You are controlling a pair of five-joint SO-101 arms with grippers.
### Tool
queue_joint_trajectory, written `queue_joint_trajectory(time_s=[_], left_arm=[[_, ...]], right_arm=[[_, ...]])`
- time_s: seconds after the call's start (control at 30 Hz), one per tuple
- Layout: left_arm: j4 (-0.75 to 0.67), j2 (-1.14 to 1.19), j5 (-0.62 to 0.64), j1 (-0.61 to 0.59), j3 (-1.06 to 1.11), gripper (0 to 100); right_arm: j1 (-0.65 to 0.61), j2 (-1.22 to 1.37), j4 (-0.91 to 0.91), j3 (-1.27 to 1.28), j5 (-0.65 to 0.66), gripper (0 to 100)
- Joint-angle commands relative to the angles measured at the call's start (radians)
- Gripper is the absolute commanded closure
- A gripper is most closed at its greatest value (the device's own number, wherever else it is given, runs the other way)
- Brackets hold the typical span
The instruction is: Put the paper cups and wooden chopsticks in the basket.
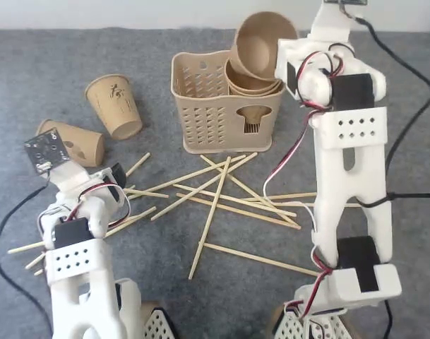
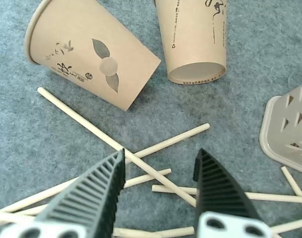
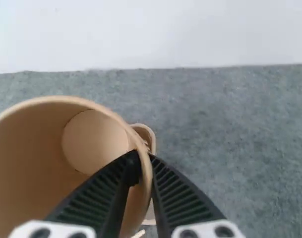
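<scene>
Right gripper (image 3: 143, 161) pinched narrow on rim of paper cup (image 1: 263, 39). Cup hangs tilted above right side of basket (image 1: 207, 116), over stacked cups (image 1: 253, 83) inside. To do well: level cup mouth, centre over stack, lower until nested, only then release. Left gripper (image 2: 160, 159) part open, empty, above wooden chopsticks (image 1: 222, 187) at near left. Two loose cups (image 1: 116, 106) sit left of basket.

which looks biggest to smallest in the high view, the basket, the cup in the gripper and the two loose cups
basket
held cup, raised toward the camera in the right gripper, so unsure
cup beside the basket and cup by the left arm: alike
</scene>
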Motion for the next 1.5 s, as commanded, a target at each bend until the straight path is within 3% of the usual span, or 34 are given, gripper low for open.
queue_joint_trajectory(time_s=[0.0, 0.27, 0.53, 0.73, 0.87, 0.93, 1.2, 1.47], left_arm=[[-0.026, -0.037, -0.008, -0.006, -0.005, 79], [-0.026, -0.037, -0.008, -0.006, -0.004, 79], [-0.026, -0.035, -0.008, -0.006, -0.004, 79], [-0.026, -0.037, -0.008, -0.008, -0.004, 79], [-0.063, -0.031, -0.002, -0.063, -0.012, 79], [-0.068, -0.029, 0.000, -0.083, -0.022, 79], [0.043, -0.028, 0.000, -0.150, -0.134, 79], [0.146, -0.028, -0.002, -0.204, -0.266, 79]], right_arm=[[0.024, -0.010, 0.039, -0.044, -0.006, 98.9], [0.022, -0.024, 0.094, -0.075, 0.040, 94.3], [0.016, -0.076, 0.119, -0.233, 0.041, 79.4], [0.016, -0.206, 0.354, -0.387, 0.041, 81.7], [0.022, -0.248, 0.553, -0.371, 0.041, 91.4], [0.050, -0.278, 0.547, -0.261, 0.055, 99.1], [0.159, -0.529, 0.519, 0.235, 0.124, 99.1], [0.262, -0.880, 0.209, 0.879, 0.285, 99.1]])
